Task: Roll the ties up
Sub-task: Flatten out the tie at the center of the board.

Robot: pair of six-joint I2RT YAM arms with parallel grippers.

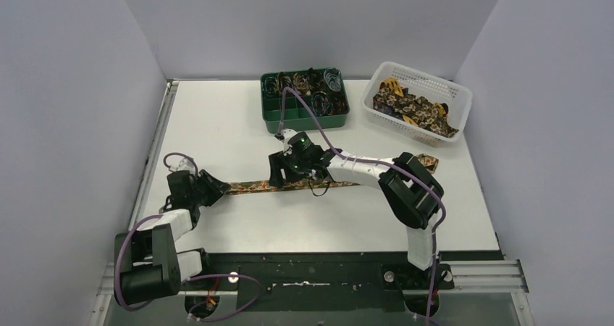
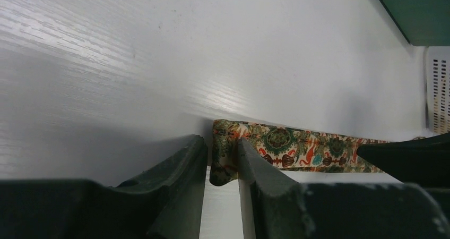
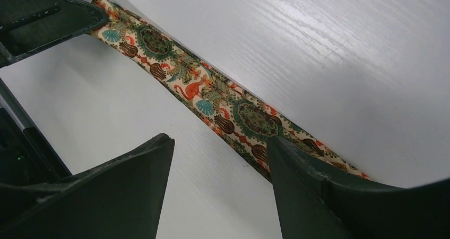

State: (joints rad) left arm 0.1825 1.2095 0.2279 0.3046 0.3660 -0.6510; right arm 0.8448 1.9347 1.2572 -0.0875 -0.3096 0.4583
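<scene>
**Ana:** The left pincer is down at the left end of the long narrow floral-print fabric tie. Its jaws are narrow, with the tie's tip turned up on edge between them.

**Ben:** Gripped, would you say?

**Ana:** From the left wrist view the fabric nearly fills the gap between both fingers, so not yet, still closing on the tie.

**Ben:** And the strip itself?

**Ana:** It lies flat on the white counter. It runs rightward from that pincer and passes beneath the right arm. Its far end lies near the white plastic mesh basket.

**Ben:** And the right pincer?

**Ana:** Spread wide, low over the strip's middle stretch. In the right wrist view one finger sits over the tie's edge. The other is over bare counter, apart from the fabric, and it holds nothing.

**Ben:** And at the back?

**Ana:** The basket holds a heap of more floral-print ties. Near it, to the left, stands a green plastic compartment tray. There are small coiled things in its cells, too small to sort out.
</scene>
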